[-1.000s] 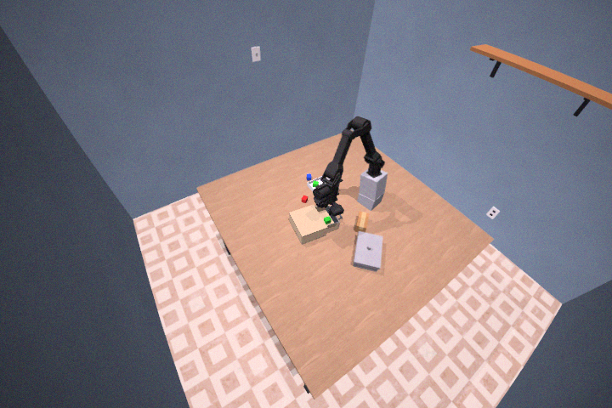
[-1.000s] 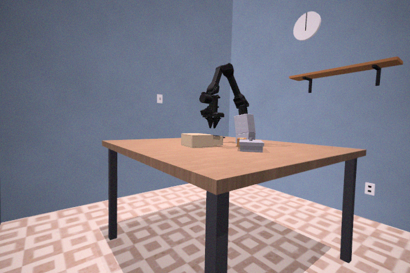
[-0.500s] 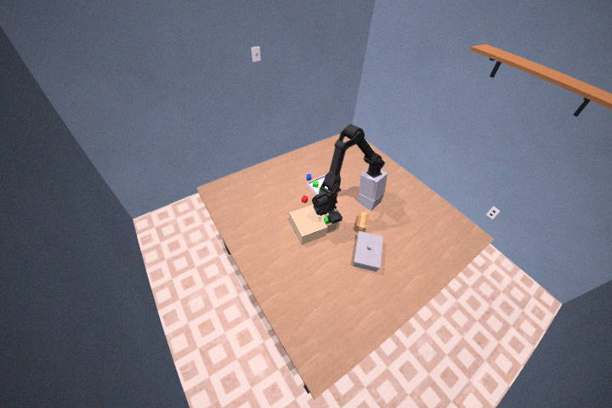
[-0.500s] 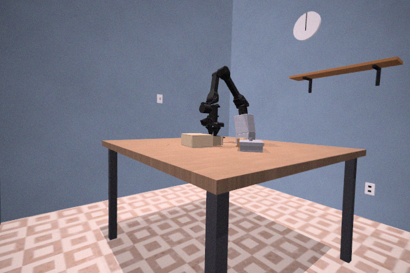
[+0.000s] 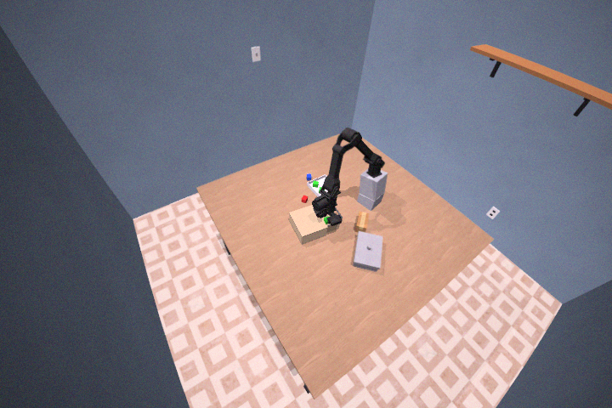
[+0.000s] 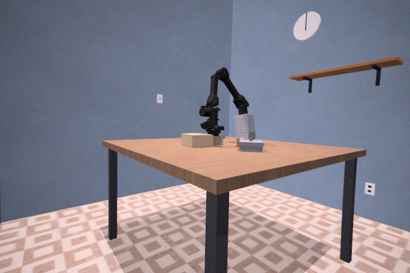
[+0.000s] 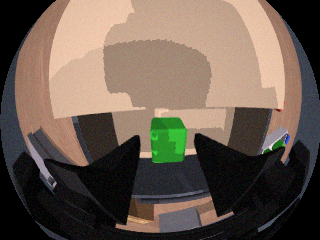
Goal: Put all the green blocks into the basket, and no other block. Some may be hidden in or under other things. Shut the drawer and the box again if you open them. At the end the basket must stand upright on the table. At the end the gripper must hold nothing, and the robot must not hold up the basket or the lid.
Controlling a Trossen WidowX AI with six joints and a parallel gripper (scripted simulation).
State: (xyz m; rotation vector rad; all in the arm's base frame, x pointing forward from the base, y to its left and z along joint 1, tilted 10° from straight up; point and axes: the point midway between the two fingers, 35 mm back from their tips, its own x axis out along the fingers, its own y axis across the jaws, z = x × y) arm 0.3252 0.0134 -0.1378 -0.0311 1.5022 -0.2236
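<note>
Your gripper (image 5: 330, 221) (image 6: 214, 133) (image 7: 167, 139) is spread partway, with its black fingers on either side of the bright green cube-shaped block (image 5: 325, 220) (image 7: 168, 141) and nothing clamped between them. In the wrist view you can see the block centred between the two fingertips, with a visible gap on each side; you cannot tell exactly how far below the tips it sits. It lies inside the pulled-out drawer (image 6: 217, 140) (image 7: 165, 176), between its dark front panel and the beige box-shaped cabinet (image 5: 308, 223) (image 6: 197, 140) (image 7: 160, 75).

The block looks upright, with slightly rounded edges. Its upper face is a deeper green, and the face toward you is brighter on the right, with a ragged darker patch along its left side.

Beside the cabinet, you have the shallow white basket (image 5: 311, 188) standing on the wooden table (image 5: 345, 308) (image 6: 179, 157), partly behind the arm from above, with green blocks (image 5: 315, 184) in it. The small blue block (image 5: 308, 177) is just outside its rim, and the small red block (image 5: 304, 198) lies between basket and cabinet. Your grey box with the knobbed lid (image 5: 368, 257) (image 6: 250, 144) is closed.
</note>
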